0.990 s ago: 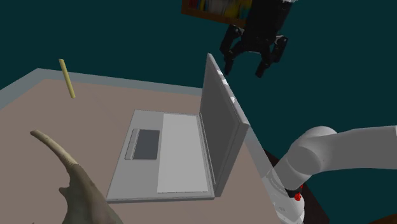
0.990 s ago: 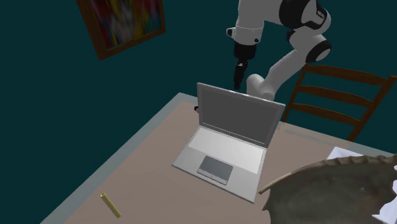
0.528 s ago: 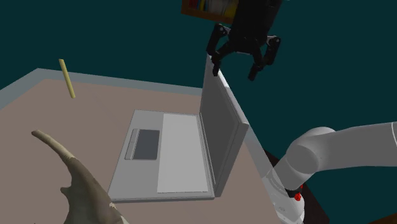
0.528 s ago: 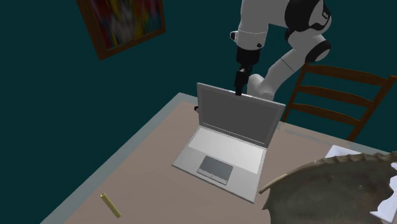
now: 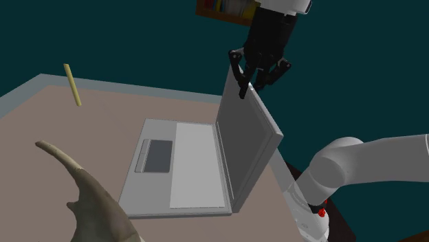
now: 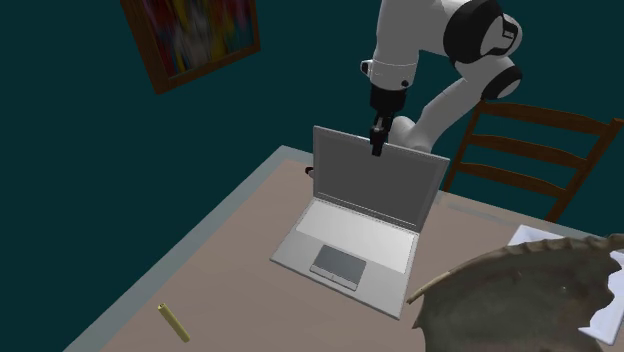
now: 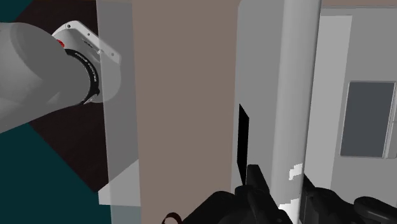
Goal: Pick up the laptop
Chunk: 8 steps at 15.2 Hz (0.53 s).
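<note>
A grey open laptop (image 5: 180,165) lies on the brown table (image 5: 96,124), its keyboard half flat and its screen (image 5: 246,137) standing up, leaning a little back toward the arm. My black gripper (image 5: 246,84) comes down from above onto the screen's top edge and is shut on it. In the second exterior view the gripper (image 6: 377,148) pinches the top rim of the laptop (image 6: 355,225) near its middle. The wrist view has the gripper (image 7: 287,192) with one finger on each face of the thin grey screen (image 7: 294,89).
A yellow stick (image 5: 73,84) lies at the table's far corner, the same stick (image 6: 174,321) near the front in the second exterior view. A large brown horned object (image 5: 86,203) rises at the near edge. A wooden chair (image 6: 530,150) stands beside the arm's base.
The gripper came down from above the screen's top edge and went from open to shut on it. The screen has tipped back slightly toward the arm.
</note>
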Available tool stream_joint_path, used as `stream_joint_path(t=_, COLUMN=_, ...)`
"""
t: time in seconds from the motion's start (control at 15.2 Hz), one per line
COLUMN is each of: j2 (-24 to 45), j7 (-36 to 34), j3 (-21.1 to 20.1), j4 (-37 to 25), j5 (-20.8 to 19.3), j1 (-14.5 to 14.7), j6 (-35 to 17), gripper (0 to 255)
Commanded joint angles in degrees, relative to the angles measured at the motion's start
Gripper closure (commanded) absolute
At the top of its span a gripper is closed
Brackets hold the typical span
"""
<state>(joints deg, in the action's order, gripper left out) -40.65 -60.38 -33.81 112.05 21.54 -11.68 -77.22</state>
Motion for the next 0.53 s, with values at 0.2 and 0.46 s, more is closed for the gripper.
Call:
stream_joint_path(t=0.2, j2=0.0, j7=0.0, j3=0.0, j4=0.0, j5=0.0, j1=0.0, j6=0.0, gripper=255)
stream_joint_path(t=0.46, j2=0.4, j7=-0.2, j3=0.1, j4=-1.0, j5=-0.2, j1=-0.1, j6=0.7, gripper=255)
